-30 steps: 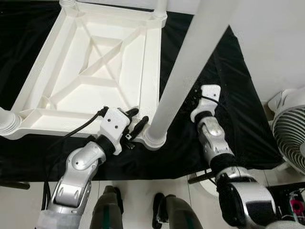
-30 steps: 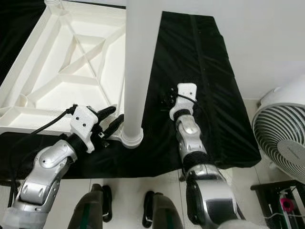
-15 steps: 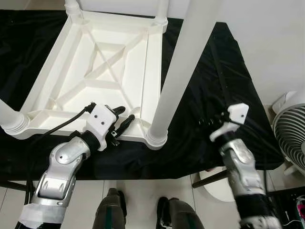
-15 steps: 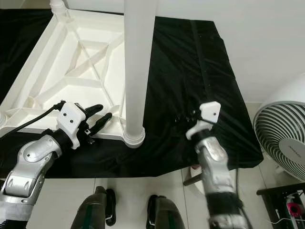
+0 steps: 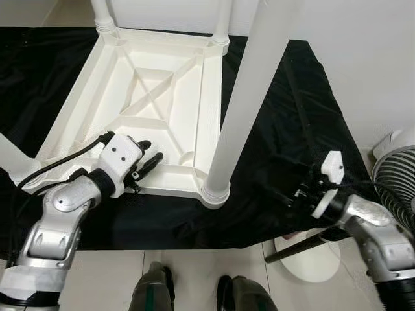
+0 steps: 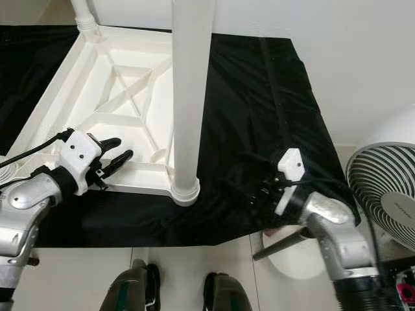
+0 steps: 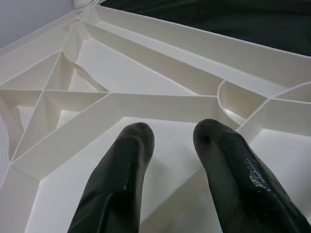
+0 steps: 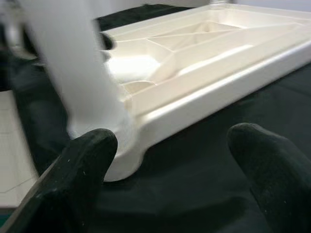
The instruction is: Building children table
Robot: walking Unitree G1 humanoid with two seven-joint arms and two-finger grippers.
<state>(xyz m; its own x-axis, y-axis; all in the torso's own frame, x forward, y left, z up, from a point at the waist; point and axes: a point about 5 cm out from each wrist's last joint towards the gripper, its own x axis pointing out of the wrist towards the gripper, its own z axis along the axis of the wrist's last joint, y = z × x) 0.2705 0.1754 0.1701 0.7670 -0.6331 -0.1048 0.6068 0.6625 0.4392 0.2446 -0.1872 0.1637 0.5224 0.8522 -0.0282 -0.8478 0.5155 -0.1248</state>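
Black cloth (image 5: 305, 110) across frame centre, upturned white table (image 5: 149, 110) on it. My left gripper (image 5: 148, 159) fingers apart over its underside; right gripper (image 6: 259, 194) spread wide, lower right.

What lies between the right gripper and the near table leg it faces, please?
Just bare black cloth separates the right gripper from the white table leg, as the right eye view shows; the right wrist view shows the same dark stretch between its open fingers.
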